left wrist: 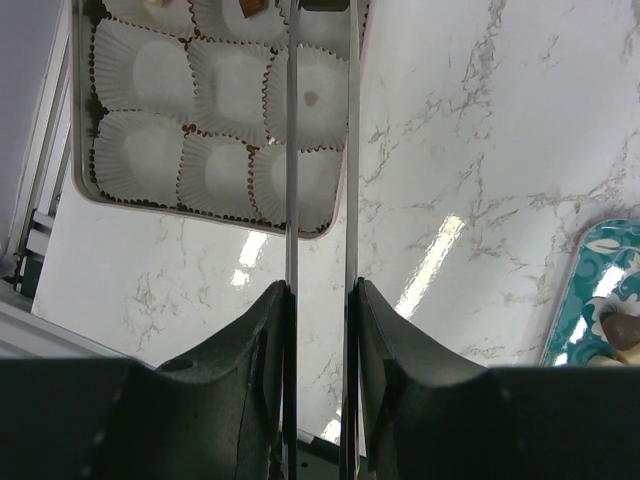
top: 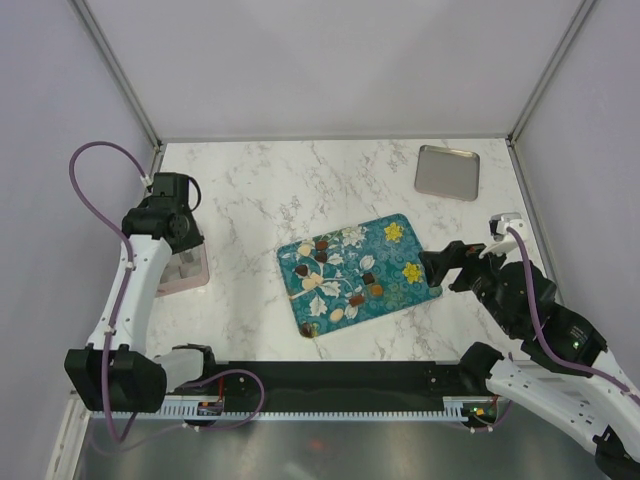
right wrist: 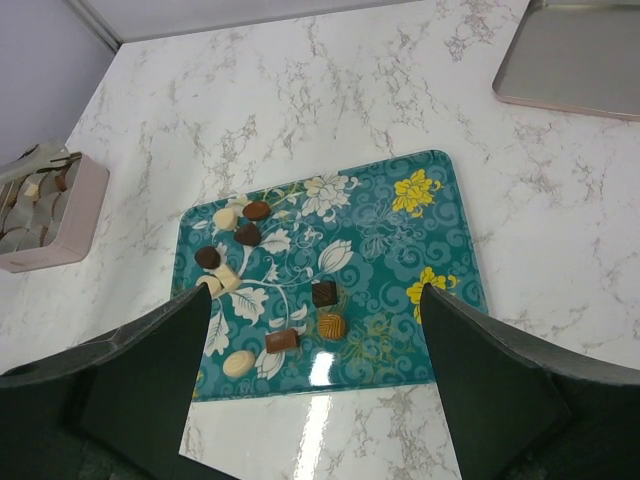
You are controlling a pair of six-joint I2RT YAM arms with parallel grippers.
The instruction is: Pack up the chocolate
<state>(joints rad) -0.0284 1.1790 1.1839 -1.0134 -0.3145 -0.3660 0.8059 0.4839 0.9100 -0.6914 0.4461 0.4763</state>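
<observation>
Several small chocolates, dark brown point(right wrist: 324, 293), caramel point(right wrist: 331, 325) and cream point(right wrist: 239, 363), lie on the teal flowered tray point(top: 400, 292), mostly on its left half. My right gripper point(right wrist: 315, 292) is open wide and empty, hovering over the tray's near right edge point(top: 445, 268). My left gripper point(top: 180, 250), fitted with long thin blades, is over the pink box point(top: 185, 278) of white paper cups point(left wrist: 152, 70). In the left wrist view the blades point(left wrist: 322, 20) stand narrowly apart, with a dark brown chocolate point(left wrist: 325, 4) pinched between their tips at the frame's top edge. At least two cups hold a chocolate point(left wrist: 250, 6).
A bare metal tray point(top: 447, 172) lies at the back right. The pink box stands at the table's left edge by the frame post. Grey walls close in the marble table on three sides.
</observation>
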